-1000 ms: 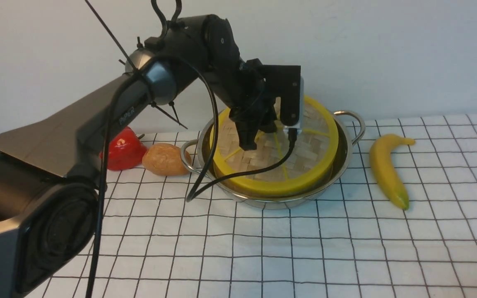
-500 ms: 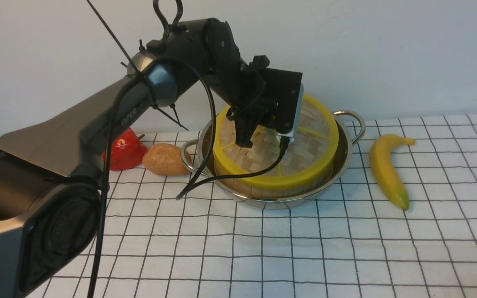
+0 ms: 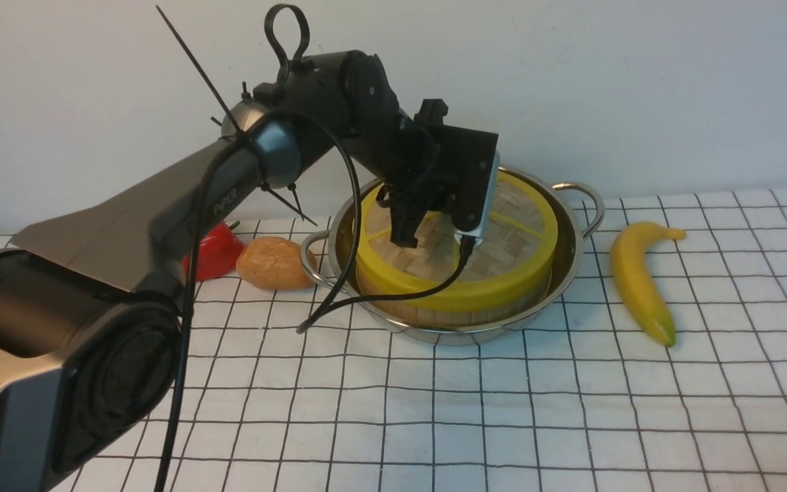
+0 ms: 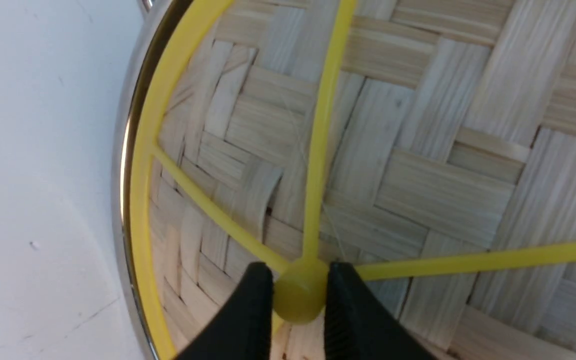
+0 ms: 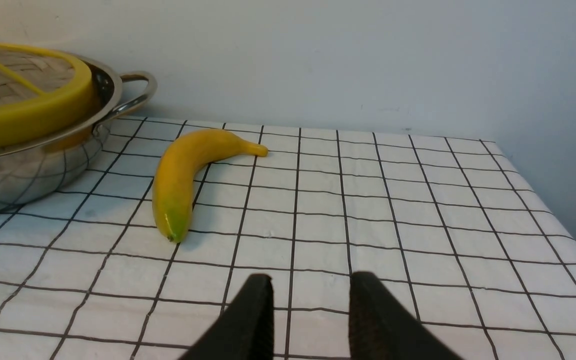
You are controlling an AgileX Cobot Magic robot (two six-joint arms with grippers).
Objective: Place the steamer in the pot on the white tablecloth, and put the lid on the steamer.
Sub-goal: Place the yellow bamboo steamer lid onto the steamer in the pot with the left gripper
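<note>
The pot stands on the white tablecloth with the steamer inside it; only the steamer's slatted wall shows. The lid lies level on top of the steamer, hiding its contents. My left gripper reaches down onto the lid's middle. In the left wrist view the left gripper is shut on the lid's yellow centre knob, with the woven lid beneath. My right gripper hovers open over the cloth, with nothing between its fingers, apart from the pot.
A banana lies to the right of the pot, also in the right wrist view as the banana. A red pepper and a brown potato-like lump sit to the pot's left. A wall rises close behind. The cloth's right edge drops off.
The lid, earlier tilted toward the front with its near edge low in the pot, has levelled out onto the steamer. The left gripper kept hold of the knob throughout.
</note>
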